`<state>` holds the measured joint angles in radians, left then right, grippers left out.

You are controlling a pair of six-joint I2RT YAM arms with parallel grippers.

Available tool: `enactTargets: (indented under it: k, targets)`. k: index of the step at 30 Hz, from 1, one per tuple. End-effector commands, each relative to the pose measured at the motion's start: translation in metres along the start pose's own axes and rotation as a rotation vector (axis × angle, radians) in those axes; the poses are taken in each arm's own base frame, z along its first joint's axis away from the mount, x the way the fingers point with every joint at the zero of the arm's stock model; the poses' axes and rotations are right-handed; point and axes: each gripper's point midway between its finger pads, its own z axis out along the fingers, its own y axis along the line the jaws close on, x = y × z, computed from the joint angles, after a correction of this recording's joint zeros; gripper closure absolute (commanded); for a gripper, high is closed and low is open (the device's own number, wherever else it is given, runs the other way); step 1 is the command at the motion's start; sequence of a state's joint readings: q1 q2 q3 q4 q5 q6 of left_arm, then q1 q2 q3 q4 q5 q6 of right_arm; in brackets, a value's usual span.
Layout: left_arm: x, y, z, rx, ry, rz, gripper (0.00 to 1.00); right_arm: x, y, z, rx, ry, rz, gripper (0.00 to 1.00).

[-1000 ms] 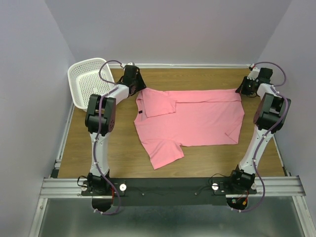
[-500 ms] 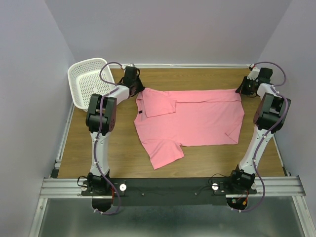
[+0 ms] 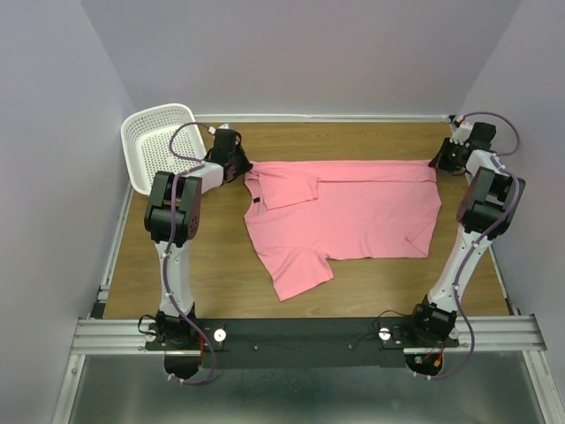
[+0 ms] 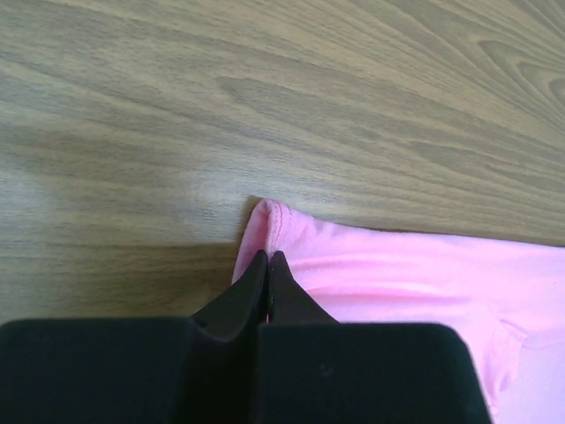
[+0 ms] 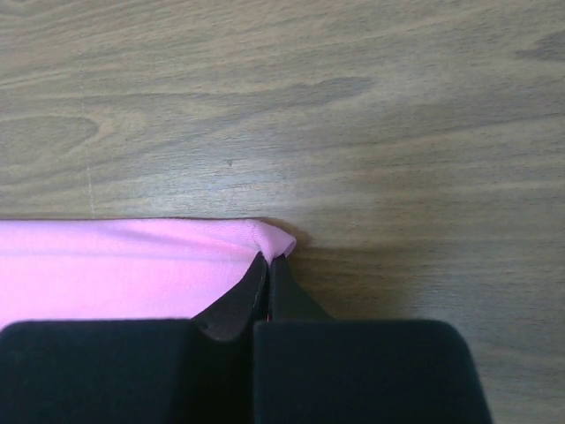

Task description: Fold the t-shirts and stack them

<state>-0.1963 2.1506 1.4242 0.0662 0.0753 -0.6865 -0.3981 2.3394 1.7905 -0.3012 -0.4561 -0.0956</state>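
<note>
The pink t-shirt (image 3: 344, 212) lies spread across the wooden table, one sleeve folded over near its far left corner and another sticking out toward the front. My left gripper (image 3: 242, 169) is shut on the t-shirt's far left corner (image 4: 269, 231); the black jaws (image 4: 267, 258) meet with pink cloth pinched between them. At the far right corner of the t-shirt (image 5: 265, 237), my right gripper (image 3: 436, 165) is also shut, its tips (image 5: 267, 260) pinching the folded edge. Both corners sit low against the wood.
A white perforated basket (image 3: 154, 141) leans at the far left, just behind the left arm. Purple-grey walls close in the table on three sides. The metal rail (image 3: 300, 331) with both arm bases runs along the near edge.
My left gripper has closed onto the shirt's far left corner. Both arms have shifted outward and the far edge of the t-shirt now runs straighter between them.
</note>
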Motion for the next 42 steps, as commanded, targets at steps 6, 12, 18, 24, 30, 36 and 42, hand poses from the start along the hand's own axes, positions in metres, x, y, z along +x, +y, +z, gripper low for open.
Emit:
enactTargets:
  k: [6, 12, 18, 24, 30, 36, 42]
  targets:
    - [-0.036, -0.020, -0.008, 0.071, -0.063, 0.016, 0.84, 0.020, -0.015, 0.008, 0.019, 0.053, 0.006, 0.98]
    - [-0.062, -0.039, -0.033, 0.116, -0.133, 0.062, 0.59, 0.011, -0.010, 0.008, -0.012, 0.033, -0.010, 0.57]
    - [-0.093, -0.073, -0.115, 0.225, -0.296, 0.168, 0.53, -0.011, -0.006, -0.017, 0.008, -0.007, -0.108, 0.17]
    - [-0.065, -0.086, -0.229, 0.368, -0.446, 0.194, 0.38, -0.027, 0.011, -0.076, 0.047, -0.050, -0.297, 0.00]
    - [0.056, -0.024, -0.233, 0.405, -0.235, 0.058, 0.32, 0.041, 0.042, -0.122, -0.038, 0.038, -0.541, 0.00]
    - [0.128, 0.012, -0.222, 0.340, -0.078, -0.078, 0.37, 0.165, 0.134, -0.192, -0.601, 0.177, -0.879, 0.00]
    - [0.139, 0.014, -0.191, 0.240, -0.002, -0.078, 0.37, 0.203, 0.196, -0.198, -0.733, 0.199, -0.808, 0.00]
